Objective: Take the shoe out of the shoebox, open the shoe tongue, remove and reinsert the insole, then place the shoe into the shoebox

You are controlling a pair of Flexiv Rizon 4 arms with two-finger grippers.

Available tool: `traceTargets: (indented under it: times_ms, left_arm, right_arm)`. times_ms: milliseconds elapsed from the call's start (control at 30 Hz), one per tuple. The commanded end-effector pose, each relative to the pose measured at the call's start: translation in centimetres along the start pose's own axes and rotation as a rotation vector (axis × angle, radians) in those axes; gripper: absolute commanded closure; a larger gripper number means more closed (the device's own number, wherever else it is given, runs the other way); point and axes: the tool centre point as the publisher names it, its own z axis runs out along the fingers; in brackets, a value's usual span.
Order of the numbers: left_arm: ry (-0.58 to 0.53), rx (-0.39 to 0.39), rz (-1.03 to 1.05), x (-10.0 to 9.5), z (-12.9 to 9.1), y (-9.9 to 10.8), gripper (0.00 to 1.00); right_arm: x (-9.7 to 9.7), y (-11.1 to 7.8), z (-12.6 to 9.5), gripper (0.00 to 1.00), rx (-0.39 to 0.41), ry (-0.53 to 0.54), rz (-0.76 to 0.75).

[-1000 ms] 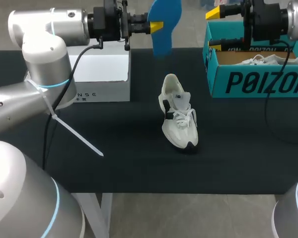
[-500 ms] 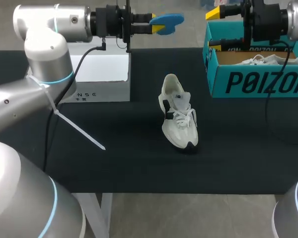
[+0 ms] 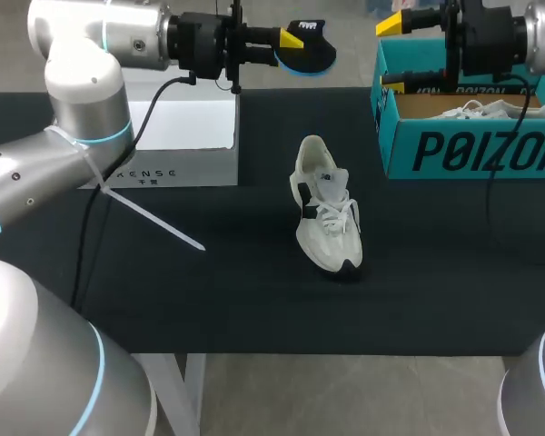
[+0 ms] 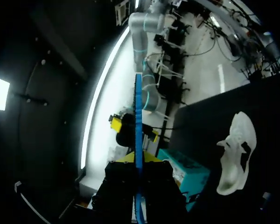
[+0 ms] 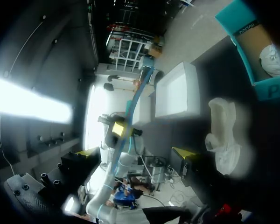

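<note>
Since the shoe (image 3: 327, 218) lies by itself near the middle of the table (image 3: 254, 300), toe toward the near edge and tongue (image 3: 334, 182) raised, while its insole is up in the air, I judge the removal done and the reinsertion the step in hand. Behind the shoe, to the left, stands a white box (image 3: 186, 127). To the right is the open shoebox (image 3: 472, 150) with a second shoe (image 3: 500, 111) inside.

Farther back, above the table's far edge, the left gripper (image 3: 289, 40) pinches the blue insole (image 3: 311, 47) by one end, well apart from the shoe. Its wrist view shows the insole edge-on between the fingers. The right gripper (image 3: 392, 53) hangs over the shoebox's left end, fingers wide and holding nothing.

The next move probably calls for bringing the insole over to the open right gripper, which closes on it as the left one lets go. The freed left gripper could then steady the shoe or hold the tongue back.
</note>
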Motion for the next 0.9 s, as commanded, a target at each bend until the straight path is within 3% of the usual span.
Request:
traceTargets:
  times_ms: [33,167,333,800,900]
  left_arm:
    - [-0.107,-0.036,0.487,0.4,0.4,0.9,1.00]
    - [-0.177,-0.062,0.380,0.0,0.8,1.2,1.00]
    - [-0.174,-0.069,0.337,0.0,1.5,1.1,1.00]
    - [-0.088,-0.002,0.252,0.3,4.1,-0.1,1.00]
    - [-0.083,0.009,0.245,0.5,4.7,-0.2,1.00]
  right_arm:
    - [0.0,0.1,0.2,0.00,-0.001,-0.001,0.001]
    - [0.3,0.1,0.4,0.00,0.003,0.017,-0.001]
    - [0.6,0.1,0.8,0.00,0.003,0.034,-0.028]
    - [0.7,0.6,2.3,0.00,0.047,0.016,-0.062]
    - [0.9,0.6,2.8,0.12,0.059,0.008,-0.075]
